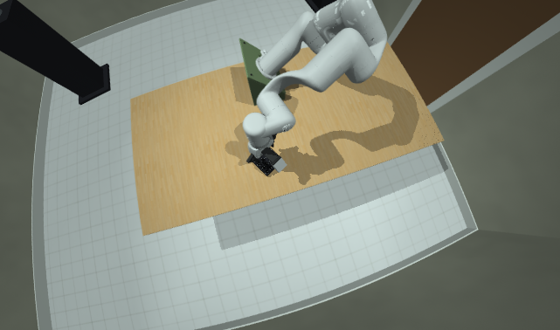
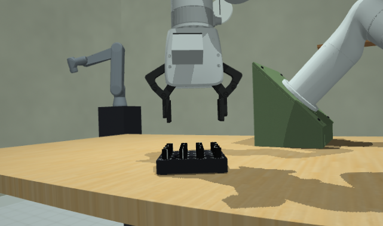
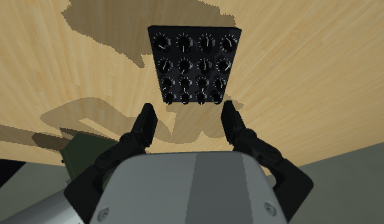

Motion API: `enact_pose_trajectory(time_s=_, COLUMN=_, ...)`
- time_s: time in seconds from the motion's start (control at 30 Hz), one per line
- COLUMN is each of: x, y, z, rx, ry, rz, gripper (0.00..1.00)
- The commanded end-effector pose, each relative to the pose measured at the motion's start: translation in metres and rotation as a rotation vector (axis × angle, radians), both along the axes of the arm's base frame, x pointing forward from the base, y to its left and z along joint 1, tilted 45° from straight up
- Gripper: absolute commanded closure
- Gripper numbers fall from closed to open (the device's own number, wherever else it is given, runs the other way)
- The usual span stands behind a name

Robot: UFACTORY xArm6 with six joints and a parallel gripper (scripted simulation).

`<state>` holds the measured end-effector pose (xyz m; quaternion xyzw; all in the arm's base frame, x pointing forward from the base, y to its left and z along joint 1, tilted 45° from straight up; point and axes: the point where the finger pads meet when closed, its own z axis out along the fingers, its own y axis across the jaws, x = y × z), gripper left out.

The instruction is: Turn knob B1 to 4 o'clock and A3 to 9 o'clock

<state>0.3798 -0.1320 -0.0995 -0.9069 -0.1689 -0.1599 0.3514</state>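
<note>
Knob box is seen in the top view nearer the lower long edge of the surface than the upper one, well apart from every corner. It is partly covered by the hand. By the upper long edge, the arm is carried on a green mount.

In the exterior view, the box is set upright, inward from the front edge. The hand is held above it, fully opened, fingers pointed down, with nothing gripped.

In the wrist view, four rows of knobs are shown beyond the widely parted fingers; the finest marks cannot be read.
</note>
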Motion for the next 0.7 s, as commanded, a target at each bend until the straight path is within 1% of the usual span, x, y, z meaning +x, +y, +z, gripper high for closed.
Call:
enact_pose_trajectory(time_s=0.0, x=0.0009, y=-0.0015, z=0.0007, rx=-0.002, ry=-0.002, rz=-0.001, gripper=0.00)
enact_pose_trajectory(time_s=0.47, x=-0.0018, y=-0.0020, z=-0.0004, rx=-0.002, ry=-0.002, rz=-0.001, gripper=0.00)
enact_pose_trajectory(time_s=0.67, x=-0.0090, y=-0.0033, z=-0.0035, rx=-0.002, ry=-0.002, rz=-0.001, gripper=0.00)
